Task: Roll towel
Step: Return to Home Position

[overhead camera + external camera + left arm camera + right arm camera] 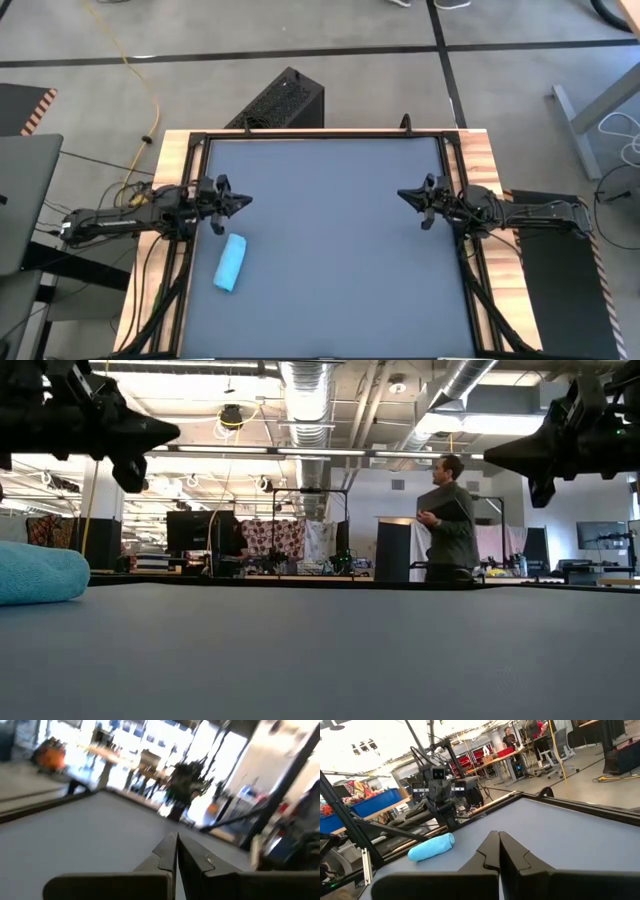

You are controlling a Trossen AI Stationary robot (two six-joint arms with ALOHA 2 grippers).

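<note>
A: Quick check: where's the towel (230, 264)?
B: Left part of the tabletop (330, 270), lying as a snug roll, a bit slanted in the high view. Nothing's touching it.
A: And the left gripper (243, 199)?
B: Near the roll but clear of it, hovering well above the surface by the table's left edge. Fingers pressed together, nothing btw them. Its wrist view shows just a thin seam.
A: Right gripper (404, 195)?
B: Mirror pos. by the right edge, well apart from the towel. Also pinched closed & empty, pointing across the table.
A: So which step is this, imo?
B: Rolling looks done and the roll looks set down. I'd call it the parking step: both arms due to settle at rest pos., no cloth work left.
A: What's the next move need, then?
B: Not much. Prob. just tuck each arm to its own side w/o dipping. The left one matters more. The roll sits close by, so it should hold height & not sweep over it; a nudge could loosen the roll.
A: Any risk on the right?
B: Little, afaict; the towel's far from it. One person (452, 525) stands in the room beyond the table, far off, so no issue.
</note>
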